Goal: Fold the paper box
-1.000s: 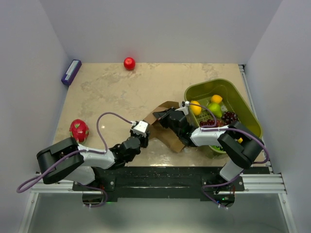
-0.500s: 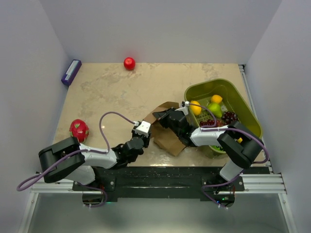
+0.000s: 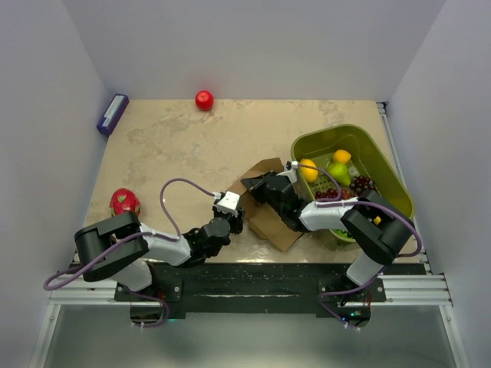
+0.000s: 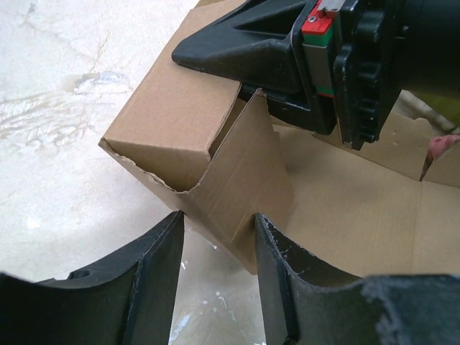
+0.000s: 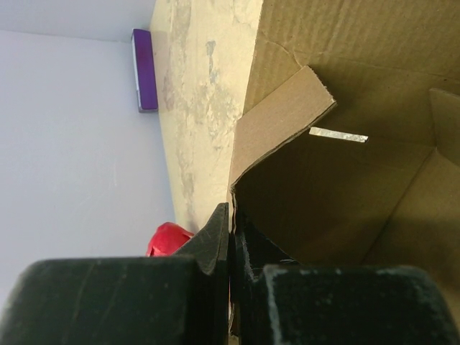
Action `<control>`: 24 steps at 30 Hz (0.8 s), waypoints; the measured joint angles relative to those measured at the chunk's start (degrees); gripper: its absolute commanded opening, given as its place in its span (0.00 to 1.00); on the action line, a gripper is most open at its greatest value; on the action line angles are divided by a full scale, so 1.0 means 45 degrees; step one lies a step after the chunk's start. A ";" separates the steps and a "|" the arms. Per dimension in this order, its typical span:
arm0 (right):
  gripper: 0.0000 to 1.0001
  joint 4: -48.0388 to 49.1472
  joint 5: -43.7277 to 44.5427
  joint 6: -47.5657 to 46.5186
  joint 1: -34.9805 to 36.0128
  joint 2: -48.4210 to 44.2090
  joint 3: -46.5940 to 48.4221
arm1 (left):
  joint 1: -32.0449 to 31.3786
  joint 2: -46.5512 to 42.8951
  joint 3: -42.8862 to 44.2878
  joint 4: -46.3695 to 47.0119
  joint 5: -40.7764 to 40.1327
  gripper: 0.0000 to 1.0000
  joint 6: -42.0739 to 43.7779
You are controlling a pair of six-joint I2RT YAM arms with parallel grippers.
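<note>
The paper box [image 3: 270,221] is brown cardboard, partly raised, lying near the table's front between both arms. In the left wrist view one wall and a corner flap of the paper box [image 4: 237,172] stand up from a flat sheet. My left gripper [image 4: 215,233] is open, its fingertips either side of that flap's lower corner. My right gripper [image 5: 230,215] is shut on the edge of a standing wall of the box [image 5: 345,180]. From above, the left gripper [image 3: 239,219] sits at the box's left side and the right gripper [image 3: 250,185] at its far-left corner.
A green basket [image 3: 360,131] with fruit stands right of the box, close behind the right arm. A red dragon fruit [image 3: 124,202] lies at the left, a red ball [image 3: 204,100] and a purple block [image 3: 113,113] at the back.
The left arm has swung right and its gripper has come up against the box. The box's near corner has shifted slightly toward the front. The right gripper stays shut on the wall.
</note>
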 measured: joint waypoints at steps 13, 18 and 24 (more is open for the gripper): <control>0.00 0.0010 0.0078 0.0185 -0.0010 -0.0267 -0.0257 | 0.0015 0.0923 0.0359 0.0039 -0.0146 0.46 -0.1710; 0.00 0.0044 0.0272 0.0185 -0.0010 -0.0486 -0.0447 | 0.0306 0.1112 0.0486 0.0097 0.0131 0.42 -0.2234; 0.04 0.0092 0.0340 0.0170 0.0005 -0.0826 -0.0733 | 0.0549 0.1132 0.0374 0.0306 0.0763 0.34 -0.2127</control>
